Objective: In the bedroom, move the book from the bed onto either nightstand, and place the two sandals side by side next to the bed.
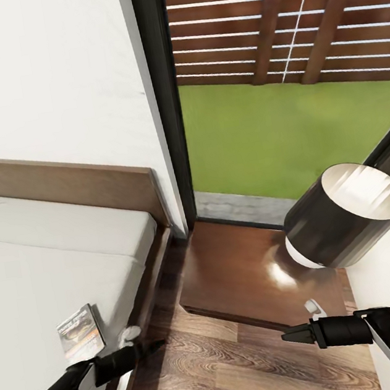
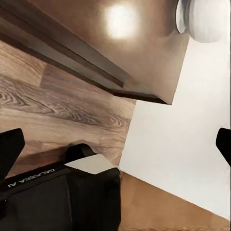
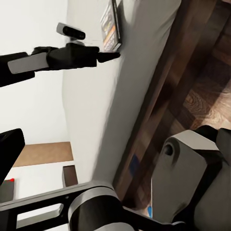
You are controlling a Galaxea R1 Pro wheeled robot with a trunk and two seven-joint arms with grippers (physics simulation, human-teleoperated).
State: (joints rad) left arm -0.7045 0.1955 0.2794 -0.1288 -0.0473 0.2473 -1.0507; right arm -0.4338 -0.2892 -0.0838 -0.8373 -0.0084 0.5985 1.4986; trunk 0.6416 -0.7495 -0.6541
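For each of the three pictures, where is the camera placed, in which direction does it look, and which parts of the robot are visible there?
Head view: on the robot's head, looking down over the bed, book, nightstand and lamp; left gripper and right gripper show.
Left wrist view: near the left gripper, facing the nightstand and floor; its dark fingertips and the robot's black body show.
Right wrist view: near the right gripper, facing the mattress edge, book and left gripper; the robot's body shows.
Shared: head and right wrist views both show the book.

glossy nightstand (image 2: 139, 43) top with lamp base (image 2: 204, 19), above wood-plank floor (image 2: 57, 106) and white wall (image 2: 178, 144)
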